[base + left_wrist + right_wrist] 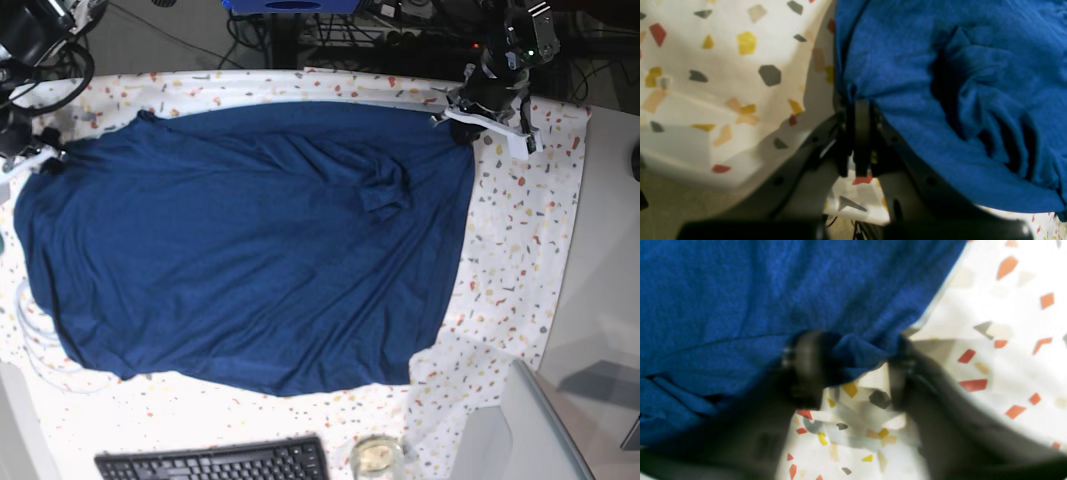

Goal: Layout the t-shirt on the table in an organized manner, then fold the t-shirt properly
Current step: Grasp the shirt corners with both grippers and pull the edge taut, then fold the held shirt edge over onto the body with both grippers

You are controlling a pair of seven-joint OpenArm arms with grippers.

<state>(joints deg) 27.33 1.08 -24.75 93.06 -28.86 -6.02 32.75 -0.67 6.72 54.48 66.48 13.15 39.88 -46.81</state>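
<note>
t-shirt (250, 250): a dark navy-blue garment lying spread across most of the table (520, 250), reaching from the edge by the right arm to near the far corner by the left arm; one long side runs along the far edge, the other curves toward the near edge above the keyboard.
t-shirt surface: mostly flat, with diagonal creases and a bunched fold of fabric in the part toward the left arm.
table: covered by a white cloth with red, orange, yellow and grey flecks; a bare strip of it shows past the shirt toward the left arm and along the near edge.
left gripper (857, 100): at the shirt's far corner, fingers pressed together on a pinch of the blue hem where it meets the cloth.
right gripper (853, 363): at the opposite corner of the shirt, seen blurred in the wrist view; its two fingers (806, 366) stand apart with a fold of the shirt's edge between them, and whether they grip it I cannot tell.
keyboard (215, 462): black, at the near edge of the table, clear of the shirt.
glass (377, 457): small, round, just beside the keyboard's end.
</note>
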